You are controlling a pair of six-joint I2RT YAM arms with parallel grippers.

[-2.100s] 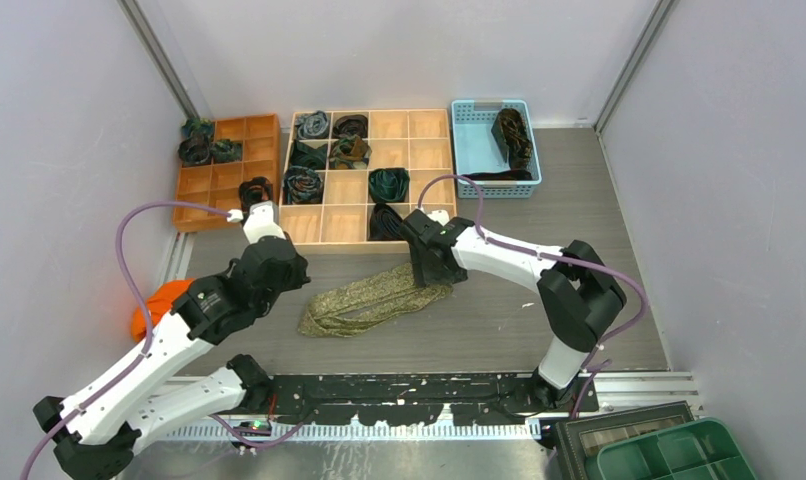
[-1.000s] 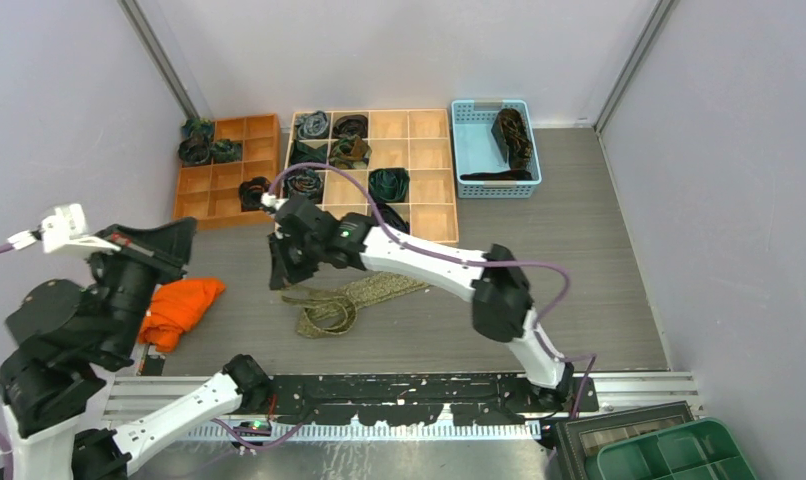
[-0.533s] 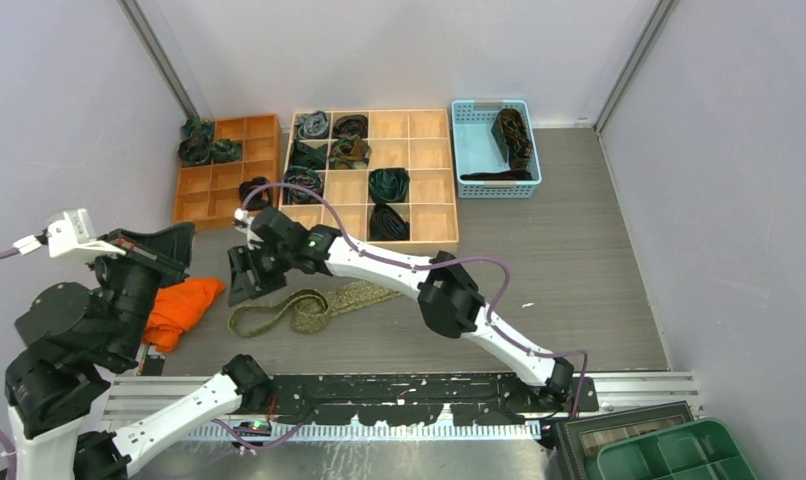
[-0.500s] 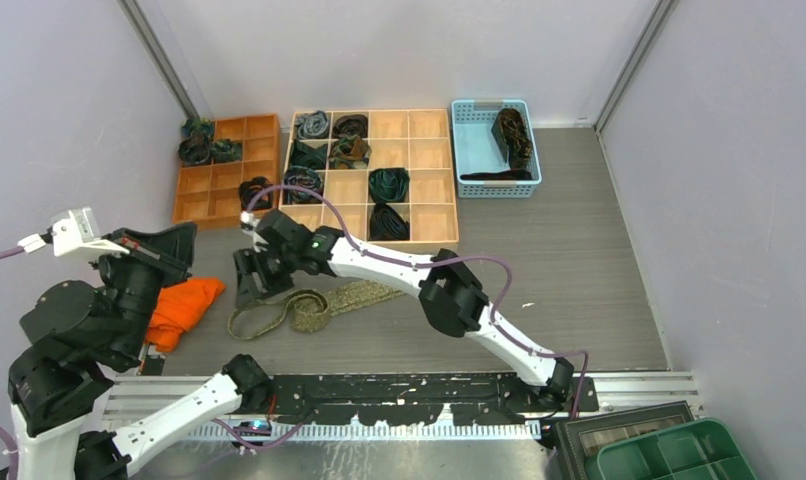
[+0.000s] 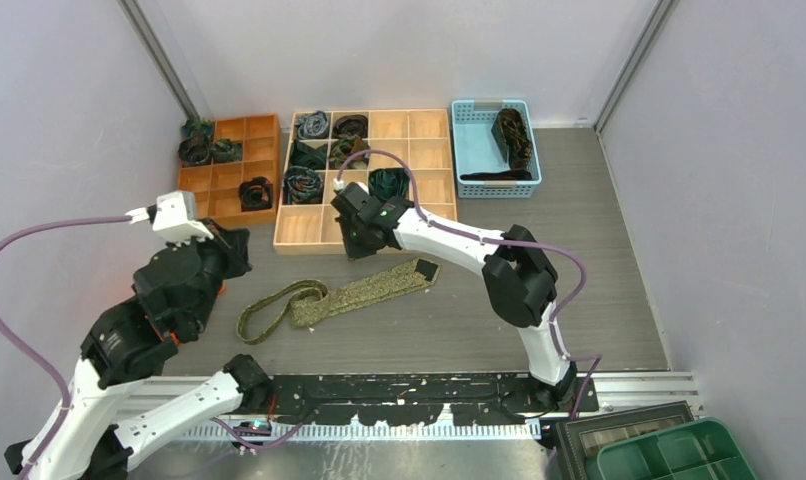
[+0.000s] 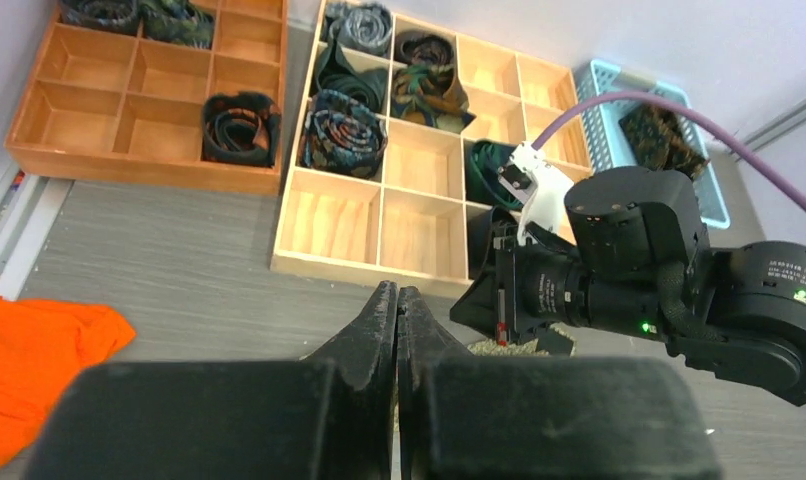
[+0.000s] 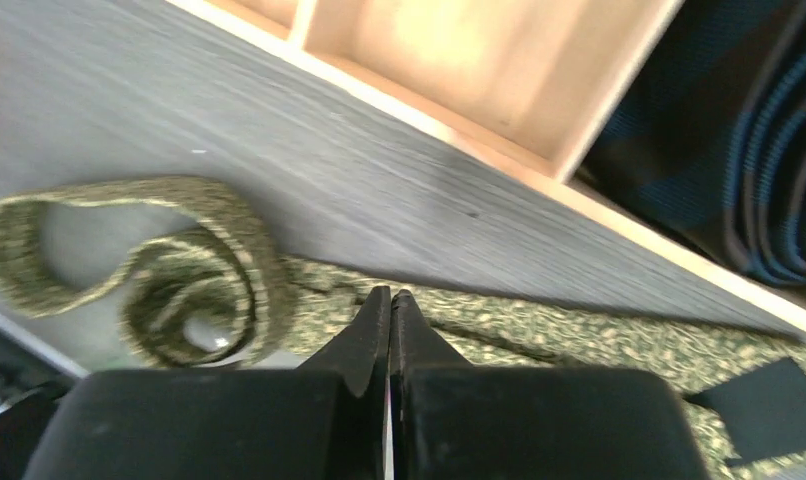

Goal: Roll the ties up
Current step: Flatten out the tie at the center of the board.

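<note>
Necktie (image 5: pixel 341 296), olive-gold, lies flat, seemingly for rolling; right gripper (image 7: pixel 389 298), at its twelve o'clock, is pinched closed, empty.

Bare desk (image 5: pixel 579 290) lies open to the right of the olive-gold tie (image 5: pixel 339 295). Behind the tie, the front rim of the pale wooden tray (image 5: pixel 299 243) blocks the way. The right end effector (image 7: pixel 389 296), fingers pressed together, hangs by the narrow strip between them.

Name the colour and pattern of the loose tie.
The tie is olive-gold, finely speckled; clearest in the right wrist view.
</note>
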